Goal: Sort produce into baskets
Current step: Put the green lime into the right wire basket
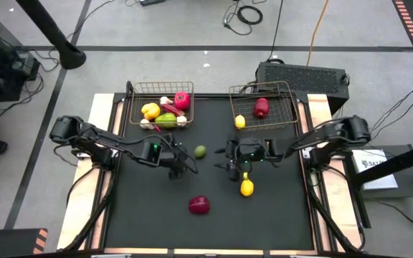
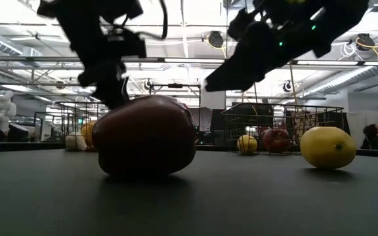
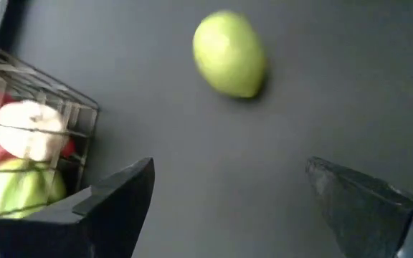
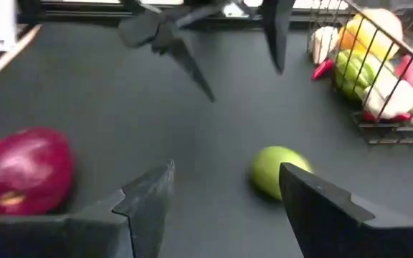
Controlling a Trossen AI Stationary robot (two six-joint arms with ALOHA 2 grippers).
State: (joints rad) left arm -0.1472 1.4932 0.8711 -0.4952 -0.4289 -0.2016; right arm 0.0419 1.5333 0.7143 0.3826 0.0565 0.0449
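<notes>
High view: lime (image 1: 200, 151) between both tools.

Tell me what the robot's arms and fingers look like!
Both arms, the left arm and right arm, are dark with rounded joints. Small green lights glow near each wrist. Each arm ends in two flat, dark, wedge-shaped fingers, as the left gripper and right gripper show up close.

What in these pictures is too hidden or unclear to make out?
- Left basket contents: heaped in the high view, lower pieces hidden by upper ones.
- Lime: partly behind a finger in the right wrist view.
- Left basket in the low view: mostly behind the dark red fruit.
</notes>
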